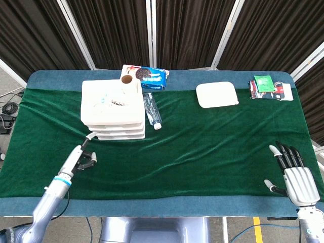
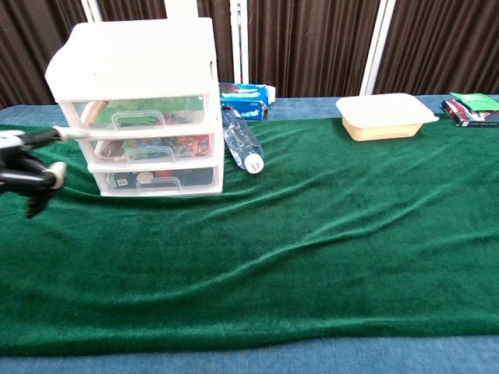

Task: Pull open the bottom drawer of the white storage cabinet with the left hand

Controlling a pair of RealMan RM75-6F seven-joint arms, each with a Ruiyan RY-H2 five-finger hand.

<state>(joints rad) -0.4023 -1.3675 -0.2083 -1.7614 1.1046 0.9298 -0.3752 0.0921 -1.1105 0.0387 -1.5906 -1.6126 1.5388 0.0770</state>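
The white storage cabinet (image 1: 112, 104) (image 2: 140, 70) stands at the back left of the green cloth with three drawers, all pushed in. Its bottom drawer (image 2: 156, 179) shows a front handle (image 2: 160, 184). My left hand (image 1: 82, 158) (image 2: 30, 167) hovers just in front-left of the cabinet, turned on edge with its fingers apart, holding nothing. One extended fingertip (image 2: 72, 132) lies close to the cabinet's front left corner; I cannot tell if it touches. My right hand (image 1: 296, 178) hovers flat and spread at the table's front right, seen only in the head view.
A water bottle (image 1: 152, 111) (image 2: 243, 144) lies right of the cabinet. A blue cookie pack (image 1: 150, 77) is behind it. A white lidded box (image 1: 216, 94) (image 2: 386, 115) and snack packets (image 1: 271, 88) sit at the back right. A brown roll (image 1: 127, 80) stands on the cabinet.
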